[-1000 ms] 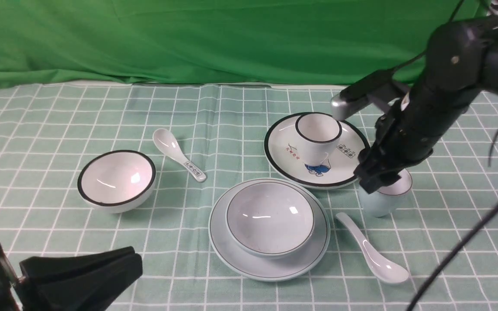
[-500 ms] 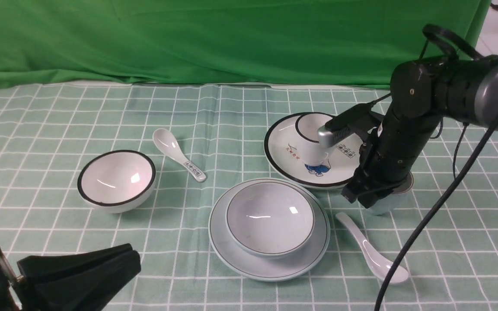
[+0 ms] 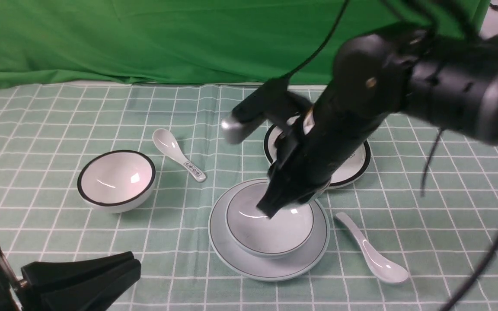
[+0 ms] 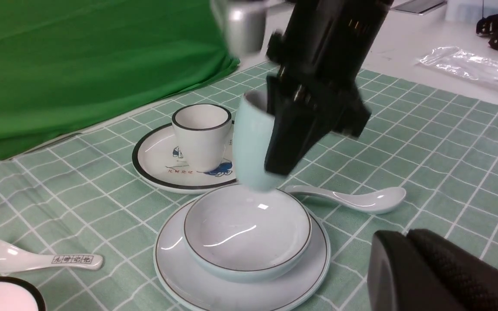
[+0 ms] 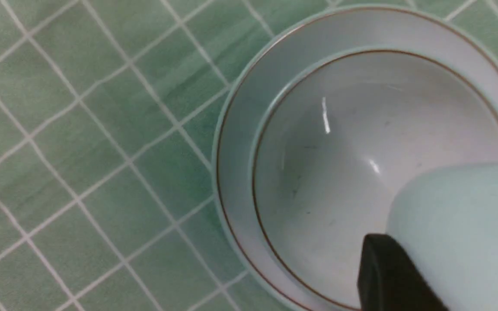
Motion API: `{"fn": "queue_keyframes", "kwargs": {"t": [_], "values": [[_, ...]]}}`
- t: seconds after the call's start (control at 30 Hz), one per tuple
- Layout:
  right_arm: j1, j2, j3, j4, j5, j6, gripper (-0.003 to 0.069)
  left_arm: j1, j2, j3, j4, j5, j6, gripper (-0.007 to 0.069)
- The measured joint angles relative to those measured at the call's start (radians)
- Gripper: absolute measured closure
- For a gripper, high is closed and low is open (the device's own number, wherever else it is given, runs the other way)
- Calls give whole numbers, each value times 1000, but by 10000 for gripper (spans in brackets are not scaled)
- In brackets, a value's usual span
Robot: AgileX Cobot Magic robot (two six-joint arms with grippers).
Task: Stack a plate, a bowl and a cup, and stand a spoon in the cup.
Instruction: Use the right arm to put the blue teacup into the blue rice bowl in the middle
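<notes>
The pale blue bowl (image 3: 275, 233) sits in the plain plate (image 3: 225, 252) at the front middle of the table. My right gripper (image 3: 273, 206) is shut on the pale blue cup (image 4: 251, 138) and holds it tilted just above the bowl's far side. One black finger (image 5: 383, 268) lies along the cup's outer wall (image 5: 461, 216). In the front view the arm hides most of the cup. The plain white spoon (image 3: 372, 255) lies on the cloth right of the plate. My left gripper (image 3: 132, 264) rests shut and empty at the front left.
A black-rimmed bowl (image 3: 117, 179) and a patterned spoon (image 3: 180, 155) lie to the left. Behind the stack is a black-rimmed picture plate (image 4: 154, 160) with a black-rimmed cup (image 4: 201, 134) on it. A green backdrop hangs along the table's far edge.
My right gripper closed on the pale blue cup at the right, lifted it and carried it left to above the bowl. The left gripper has stayed put.
</notes>
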Motion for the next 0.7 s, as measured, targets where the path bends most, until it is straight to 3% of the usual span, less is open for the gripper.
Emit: {"fn": "queue_keyframes", "kwargs": {"t": [0.53, 0.7], "values": [[3, 159, -70, -8, 14, 40, 574, 0, 0, 0, 0, 11, 0, 613], [3, 164, -70, -9, 18, 45, 533, 0, 0, 0, 0, 11, 0, 613]]}}
